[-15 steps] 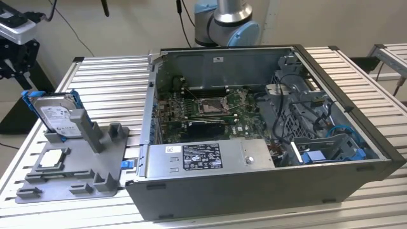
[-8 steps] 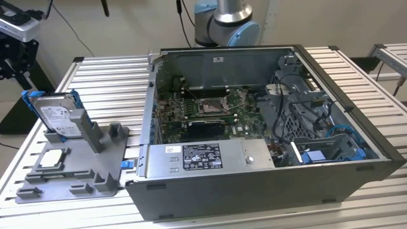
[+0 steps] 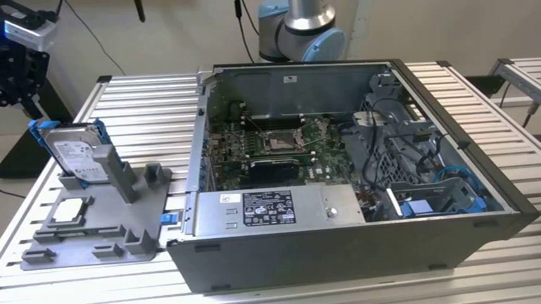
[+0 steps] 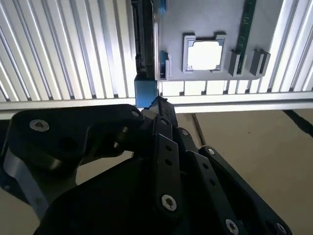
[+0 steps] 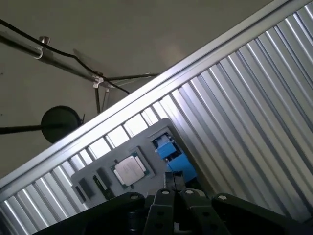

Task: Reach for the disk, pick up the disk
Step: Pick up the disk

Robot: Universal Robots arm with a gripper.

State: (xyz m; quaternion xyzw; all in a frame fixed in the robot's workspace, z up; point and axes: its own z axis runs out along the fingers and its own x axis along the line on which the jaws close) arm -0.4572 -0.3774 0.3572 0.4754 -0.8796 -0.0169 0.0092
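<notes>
Reaching for the disk (image 3: 75,154), standing on edge in the grey holder (image 3: 139,209), with the gripper (image 4: 158,104) poised near that holder yet clear of the disk, jaws closed, probably needing alignment over the thin blue-framed edge before any grasp.

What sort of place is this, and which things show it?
Probably a robotics lab bench for computer assembly: an open computer case on a slatted aluminium table, a grey fixture holds the disk, and a robot arm stands behind.
</notes>
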